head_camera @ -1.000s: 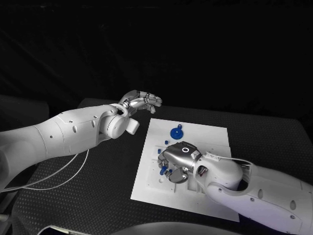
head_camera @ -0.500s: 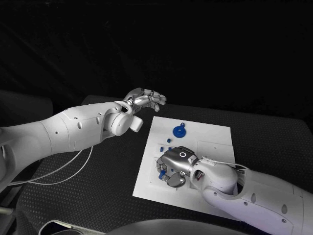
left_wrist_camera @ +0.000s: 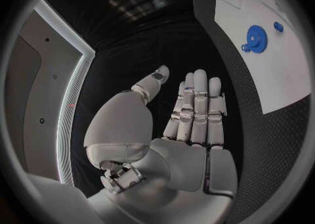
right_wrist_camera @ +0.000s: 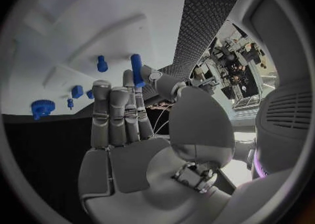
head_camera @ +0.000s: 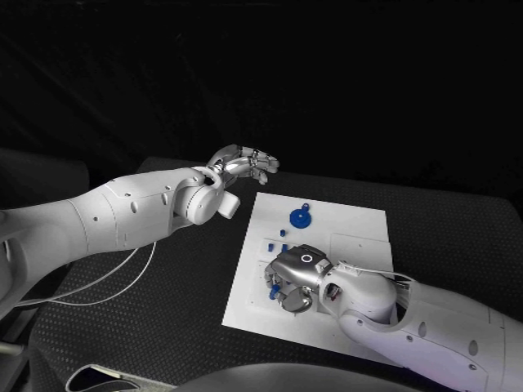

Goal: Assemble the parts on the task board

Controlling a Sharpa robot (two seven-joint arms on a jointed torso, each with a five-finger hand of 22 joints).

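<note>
Compared with a second ago: a short slide of the right hand (head_camera: 297,278) across the white board (head_camera: 350,233), toward its near left part, and a settling lower over it. Over the last half second, next to nothing; hovers in the same spot, palm down.

In the right wrist view, pinches a blue peg (right_wrist_camera: 136,69) between the thumb and the tip of one finger, with the other fingers (right_wrist_camera: 112,114) lying straight and close together beside it. Cannot tell whether the peg's lower end already touches the board or hangs just above it.

On the board beyond the hand: a blue gear (head_camera: 298,219) lying flat near the far end, and a few small blue pieces (head_camera: 269,243) between the gear and the hand, none of them touched.

At the left hand (head_camera: 244,167): no real move, only the shift of the whole picture. Hangs off the board's far left corner, above the black bench (head_camera: 155,302), fingers (left_wrist_camera: 197,103) straight and side by side, thumb apart, holding nothing.

Reads as the end of a carry and the start of a placement: peg brought over its likely seat, hand paused to line up. Task judged to be in an early or middle stage, since the gear and the small pieces lie loose. Next, probably a careful lowering of the peg with its axis upright; a tilt risks jamming it at the hole's edge or dropping it among the loose pieces.
</note>
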